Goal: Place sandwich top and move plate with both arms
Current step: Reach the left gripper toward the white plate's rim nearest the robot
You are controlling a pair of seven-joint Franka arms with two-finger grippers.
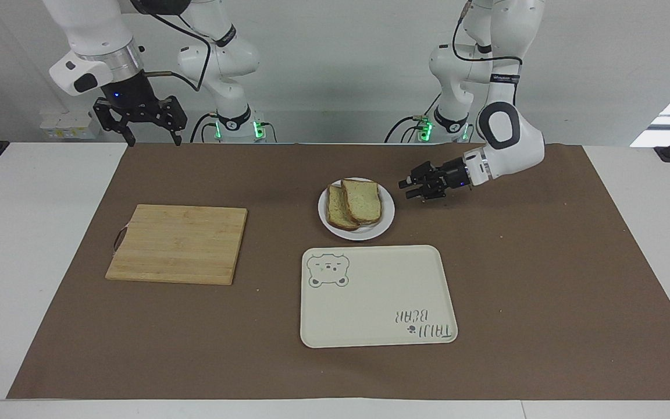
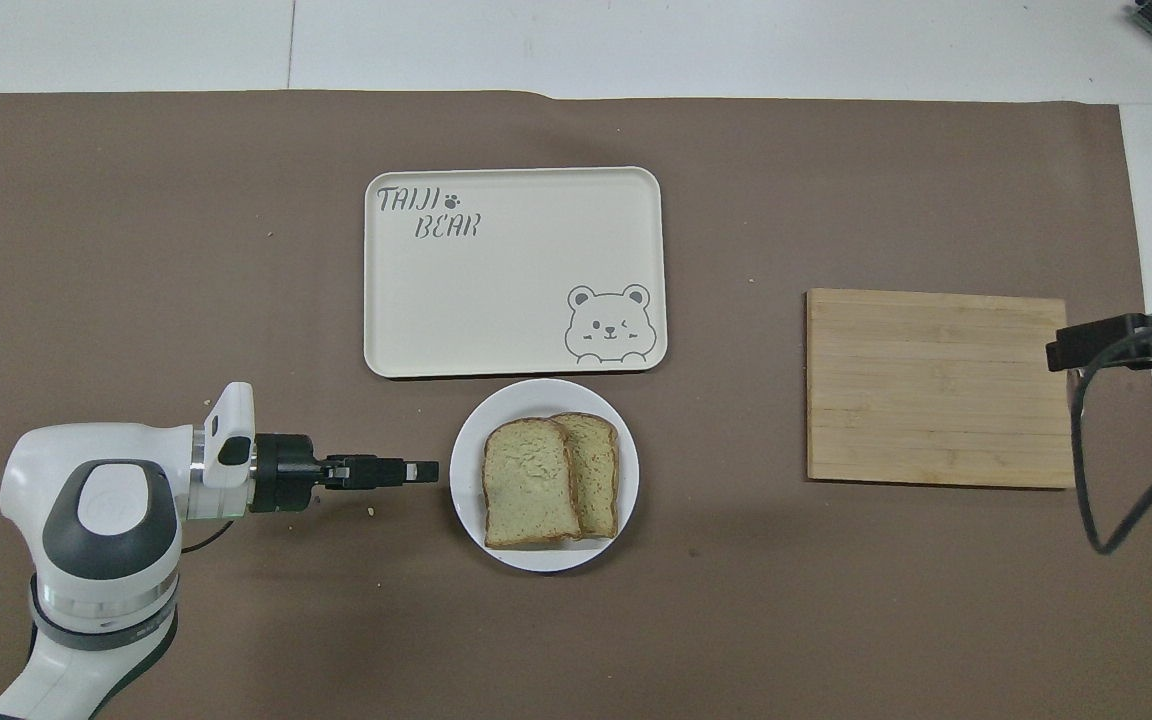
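just beside the plate (image 1: 385, 218), open-fingered left gripper (image 1: 409, 190) level, pointing at sandwich top (image 1: 362, 201); right gripper (image 1: 150, 139) open

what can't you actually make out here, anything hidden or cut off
- Smaller slice: in both views the sandwich top covers part of it, so whatever lies between them is hidden.
- Right tool: in the overhead view only an edge shows; the frame's side cuts it off.
- Left tool: beside the plate; in the overhead view, seen edge-on, any finger gap cannot be read.
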